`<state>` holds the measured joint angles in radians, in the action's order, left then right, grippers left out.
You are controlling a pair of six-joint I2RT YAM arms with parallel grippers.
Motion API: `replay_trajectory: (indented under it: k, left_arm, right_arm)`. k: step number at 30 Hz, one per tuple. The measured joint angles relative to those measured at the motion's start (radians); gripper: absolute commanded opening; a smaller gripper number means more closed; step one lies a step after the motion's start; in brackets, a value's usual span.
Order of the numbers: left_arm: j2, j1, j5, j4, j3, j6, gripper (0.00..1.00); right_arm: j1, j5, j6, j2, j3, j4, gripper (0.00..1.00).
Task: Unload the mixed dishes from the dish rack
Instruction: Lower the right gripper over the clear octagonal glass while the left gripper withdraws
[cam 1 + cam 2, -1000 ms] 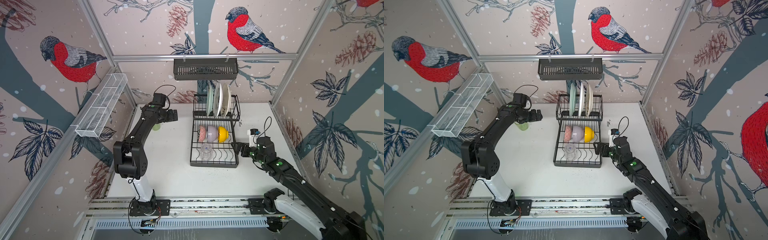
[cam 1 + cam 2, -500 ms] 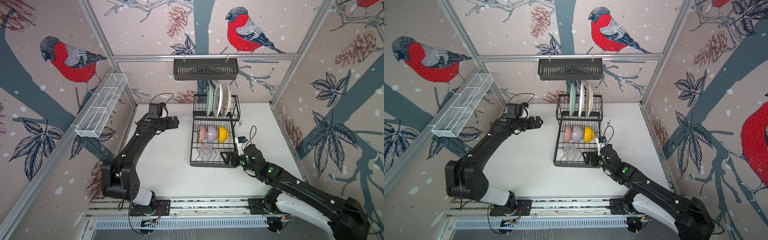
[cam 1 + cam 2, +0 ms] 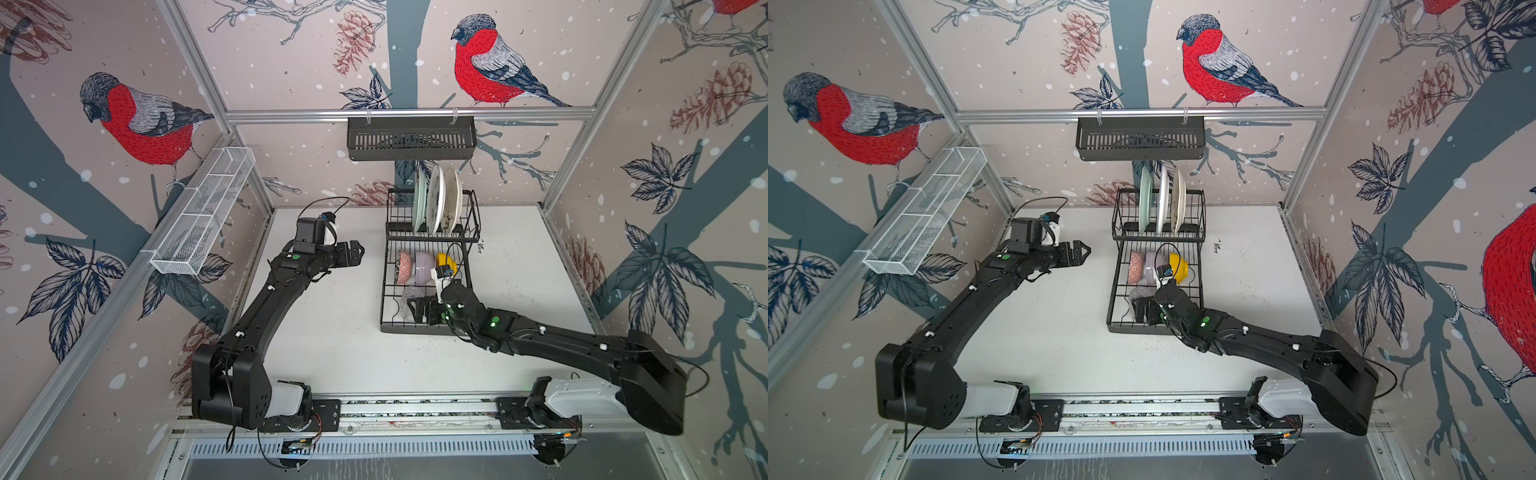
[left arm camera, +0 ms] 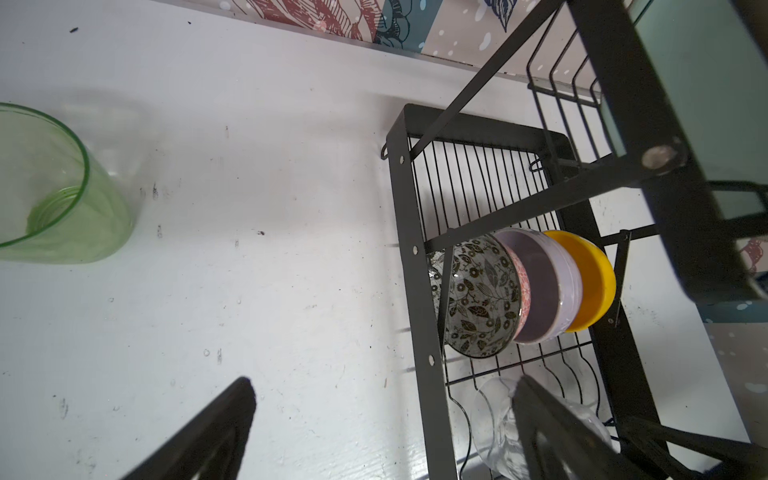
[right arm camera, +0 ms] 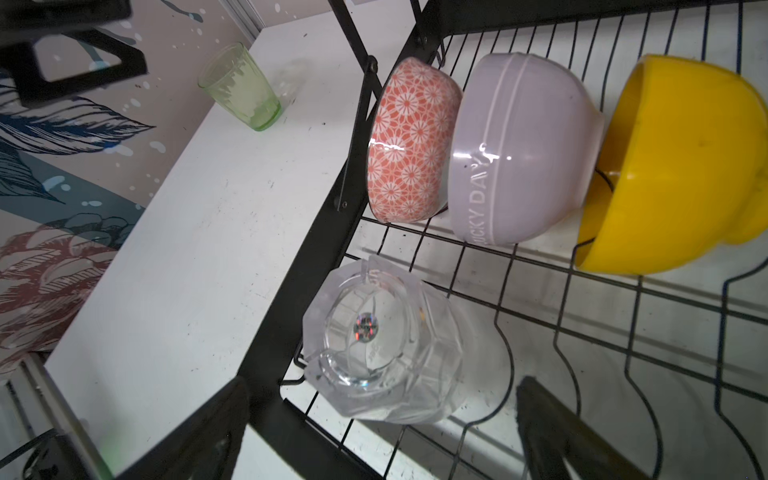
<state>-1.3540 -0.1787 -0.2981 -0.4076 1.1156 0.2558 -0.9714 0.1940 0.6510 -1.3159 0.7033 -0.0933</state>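
The right gripper (image 5: pixel 380 419) hangs wide open and empty over the near end of the black wire dish rack (image 3: pixel 390 328), its fingers straddling the upturned clear faceted glass (image 5: pixel 384 353) on the lower grid, apparently lined up to take it. Beyond it the pink patterned bowl (image 5: pixel 409 145), lilac bowl (image 5: pixel 515 149) and yellow bowl (image 5: pixel 673 166) lean on edge to drain; three plates (image 3: pixel 436 199) stand slotted in the far upper tier. The left gripper (image 3: pixel 355 253), also open and empty, hovers left of the rack, near the green glass (image 5: pixel 241 89) already standing on the white counter (image 3: pixel 332 340)
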Motion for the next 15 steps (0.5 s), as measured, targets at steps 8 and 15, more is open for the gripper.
replay_trajectory:
  k: [8,15]
  left_arm:
    - [0.03,0.0,-0.01,0.003,-0.001,-0.001,0.97]
    - [0.031,0.0,-0.017,0.002,0.0,-0.001,0.97]
  right_arm:
    - [-0.026,0.071,0.004,-0.124,0.094,0.01,1.0]
    - [-0.039,0.149,0.039,-0.18,0.14,0.039,0.99]
